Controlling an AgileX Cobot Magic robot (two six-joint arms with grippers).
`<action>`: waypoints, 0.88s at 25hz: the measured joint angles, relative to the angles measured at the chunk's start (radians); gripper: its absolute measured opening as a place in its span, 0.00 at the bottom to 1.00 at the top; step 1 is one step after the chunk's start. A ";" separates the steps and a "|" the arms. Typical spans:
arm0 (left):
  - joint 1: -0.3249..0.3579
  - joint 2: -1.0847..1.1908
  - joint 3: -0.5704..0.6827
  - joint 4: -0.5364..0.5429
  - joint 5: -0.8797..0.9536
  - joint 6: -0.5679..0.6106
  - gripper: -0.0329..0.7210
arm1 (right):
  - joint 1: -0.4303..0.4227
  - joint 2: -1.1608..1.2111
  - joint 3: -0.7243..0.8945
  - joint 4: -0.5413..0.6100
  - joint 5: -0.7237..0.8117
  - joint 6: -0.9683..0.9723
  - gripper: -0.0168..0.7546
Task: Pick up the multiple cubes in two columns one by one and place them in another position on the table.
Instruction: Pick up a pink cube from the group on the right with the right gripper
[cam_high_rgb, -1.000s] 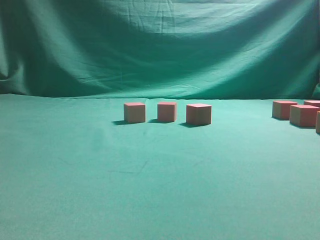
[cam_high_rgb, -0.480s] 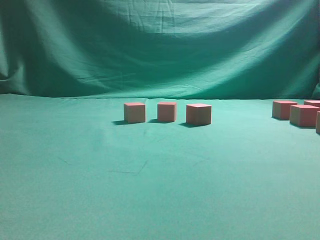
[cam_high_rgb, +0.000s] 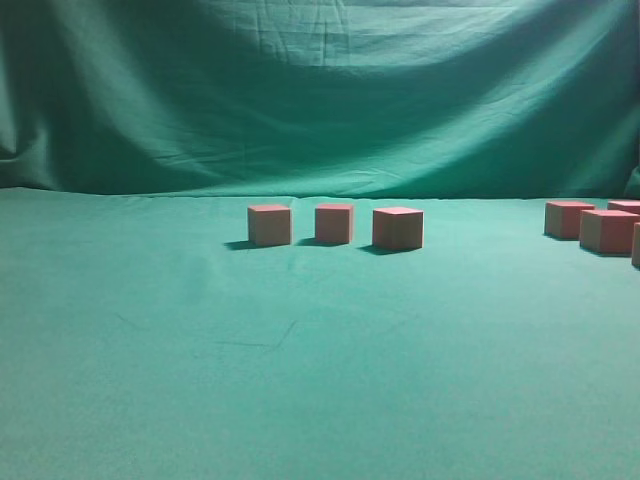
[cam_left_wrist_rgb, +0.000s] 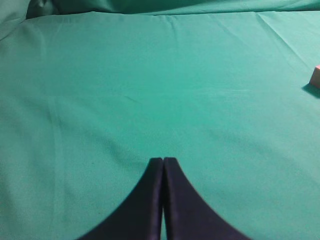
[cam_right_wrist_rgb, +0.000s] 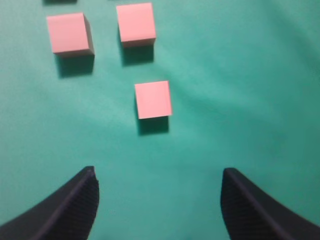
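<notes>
Hovering with fingers (cam_right_wrist_rgb: 85, 200) spread and empty, the right gripper (cam_right_wrist_rgb: 157, 200) is aimed at the nearest cube (cam_right_wrist_rgb: 153, 99) — a descent is called for; left gripper (cam_left_wrist_rgb: 163, 200) clenched.

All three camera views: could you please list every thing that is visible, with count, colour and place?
row of cubes: three, reddish-pink tops and tan sides, side by side at the middle of the table in the exterior view.
edge cubes: at least four, same colours, at the right edge of the exterior view, some cut off.
cubes under the right wrist: three whole ones, pink tops, apart from each other.
table: one, green cloth with faint creases.
backdrop cloth: one, green, draped behind the table.
left end effector: one, dark, shut, above bare cloth.
right end effector: one, dark, open, holding nothing, nearest cube ahead of it.
</notes>
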 joint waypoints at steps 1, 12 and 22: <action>0.000 0.000 0.000 0.000 0.000 0.000 0.04 | -0.026 0.034 0.001 0.030 -0.018 -0.037 0.64; 0.000 0.000 0.000 0.000 0.000 0.000 0.04 | -0.088 0.273 0.001 0.080 -0.181 -0.164 0.64; 0.000 0.000 0.000 0.000 0.000 0.000 0.04 | -0.088 0.365 0.001 0.079 -0.283 -0.168 0.64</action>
